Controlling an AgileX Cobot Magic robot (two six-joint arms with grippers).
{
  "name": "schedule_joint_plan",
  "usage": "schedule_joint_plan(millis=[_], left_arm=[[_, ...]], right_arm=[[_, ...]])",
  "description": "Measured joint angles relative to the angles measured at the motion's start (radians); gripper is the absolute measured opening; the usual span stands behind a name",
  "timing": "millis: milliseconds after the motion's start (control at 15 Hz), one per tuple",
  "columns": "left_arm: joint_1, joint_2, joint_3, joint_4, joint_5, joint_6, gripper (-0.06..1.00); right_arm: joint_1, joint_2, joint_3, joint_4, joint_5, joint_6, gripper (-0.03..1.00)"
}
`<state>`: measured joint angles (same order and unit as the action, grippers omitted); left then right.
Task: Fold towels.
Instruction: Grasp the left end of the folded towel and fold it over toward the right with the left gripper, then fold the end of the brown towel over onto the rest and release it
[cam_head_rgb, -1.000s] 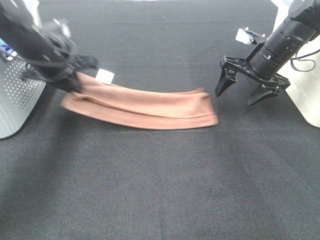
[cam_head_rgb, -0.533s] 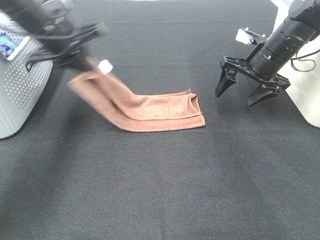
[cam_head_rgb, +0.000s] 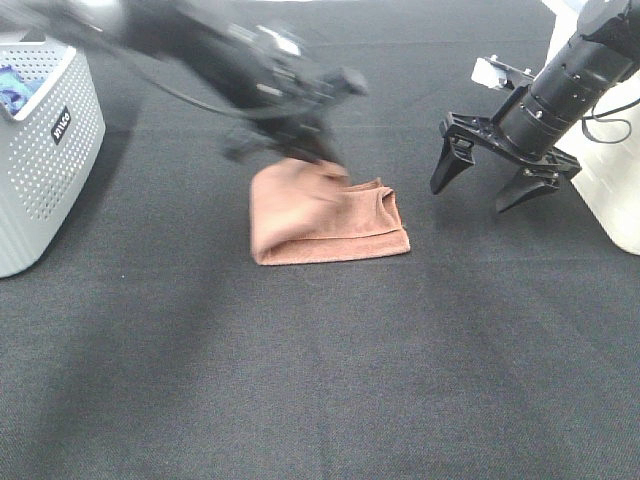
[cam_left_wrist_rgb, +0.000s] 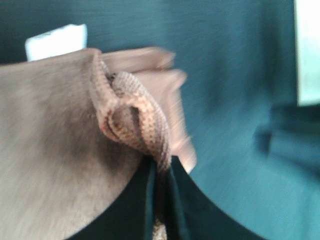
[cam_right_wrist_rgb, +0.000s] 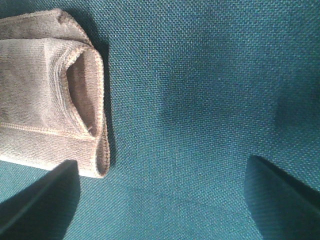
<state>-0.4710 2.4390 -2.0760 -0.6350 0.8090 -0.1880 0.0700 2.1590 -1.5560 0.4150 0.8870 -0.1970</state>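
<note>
The terracotta towel (cam_head_rgb: 325, 215) lies folded on the dark table near the middle. My left gripper (cam_head_rgb: 318, 160) is over its far edge, blurred by motion, shut on the towel's hem (cam_left_wrist_rgb: 135, 117), with the white tag (cam_left_wrist_rgb: 55, 41) showing beside it. The folded end of the towel shows in the right wrist view (cam_right_wrist_rgb: 50, 95). My right gripper (cam_head_rgb: 490, 185) is open and empty, held to the right of the towel and apart from it.
A white perforated basket (cam_head_rgb: 45, 150) stands at the left edge with a blue cloth (cam_head_rgb: 15, 88) in it. A white box (cam_head_rgb: 615, 190) stands at the right edge behind my right arm.
My left gripper has swept right from the basket side, carrying the towel's left end over onto its right half. The long strip is now a short folded rectangle. The right arm has not moved.
</note>
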Motion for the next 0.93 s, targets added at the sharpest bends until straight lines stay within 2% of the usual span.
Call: schedule_joint_plan(millis=[200, 333, 400, 467, 533, 600, 667, 733, 867, 933], left_arm=[[-0.027, 0.14, -0.19, 0.0, 0.039, -0.09, 0.06], [-0.03, 0.154, -0.208, -0.025, 0.034, -0.12, 0.37], [-0.03, 0.154, -0.213, -0.071, 0.027, -0.119, 0.5], [-0.03, 0.154, -0.216, -0.145, 0.016, -0.064, 0.61], [-0.03, 0.15, -0.216, -0.172, 0.007, -0.01, 0.63], [-0.027, 0.139, -0.216, -0.172, 0.007, 0.049, 0.64], [-0.027, 0.139, -0.216, -0.172, 0.007, 0.049, 0.64], [-0.016, 0.12, -0.216, -0.161, 0.011, 0.112, 0.64], [0.038, 0.065, -0.216, -0.113, 0.023, 0.188, 0.65], [0.092, 0.025, -0.216, -0.065, 0.036, 0.199, 0.65]], right_arm=[[0.0, 0.0, 0.0, 0.0, 0.0, 0.0, 0.83], [0.0, 0.0, 0.0, 0.002, 0.001, 0.0, 0.83], [0.0, 0.0, 0.0, 0.006, 0.001, 0.0, 0.83], [0.0, 0.0, 0.0, 0.019, 0.001, -0.002, 0.83], [0.0, 0.0, 0.0, 0.042, 0.001, -0.011, 0.83], [0.0, 0.0, 0.0, 0.084, 0.002, -0.034, 0.83], [0.0, 0.0, 0.0, 0.084, 0.002, -0.034, 0.83], [0.0, 0.0, 0.0, 0.138, 0.012, -0.066, 0.83], [0.001, 0.0, 0.0, 0.297, 0.027, -0.169, 0.83], [0.007, 0.0, 0.0, 0.4, 0.027, -0.239, 0.83]])
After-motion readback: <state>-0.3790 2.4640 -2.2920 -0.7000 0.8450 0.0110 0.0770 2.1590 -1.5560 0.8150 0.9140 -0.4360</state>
